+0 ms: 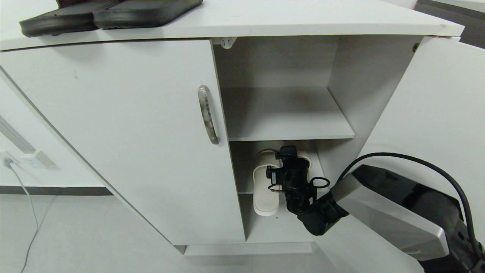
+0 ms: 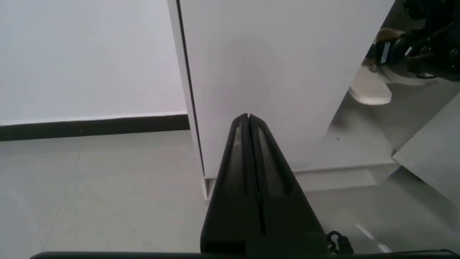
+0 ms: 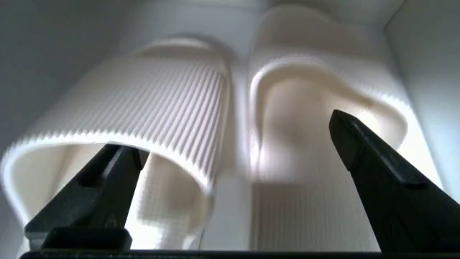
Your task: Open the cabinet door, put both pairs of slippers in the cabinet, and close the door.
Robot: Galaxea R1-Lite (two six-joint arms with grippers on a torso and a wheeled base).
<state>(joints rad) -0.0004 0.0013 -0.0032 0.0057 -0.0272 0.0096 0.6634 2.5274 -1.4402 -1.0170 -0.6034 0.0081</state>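
A pair of white slippers [image 1: 264,191] lies side by side on the floor of the cabinet's lower compartment [image 1: 273,227]. My right gripper [image 1: 282,163] is inside that compartment right at them. Seen from the right wrist, it stands open [image 3: 237,180] above the ribbed straps of the pair [image 3: 151,108], gripping nothing. A pair of black slippers [image 1: 110,15] rests on the cabinet top at the left. The right door [image 1: 435,113] is swung open; the left door [image 1: 113,132] is closed. My left gripper [image 2: 248,121] is shut and empty, held low in front of the closed left door.
The middle shelf [image 1: 284,113] is bare. A metal handle [image 1: 207,113] sits on the closed door's edge. A wall socket [image 1: 7,163] with a hanging cable [image 1: 30,212] is at the far left, above tiled floor.
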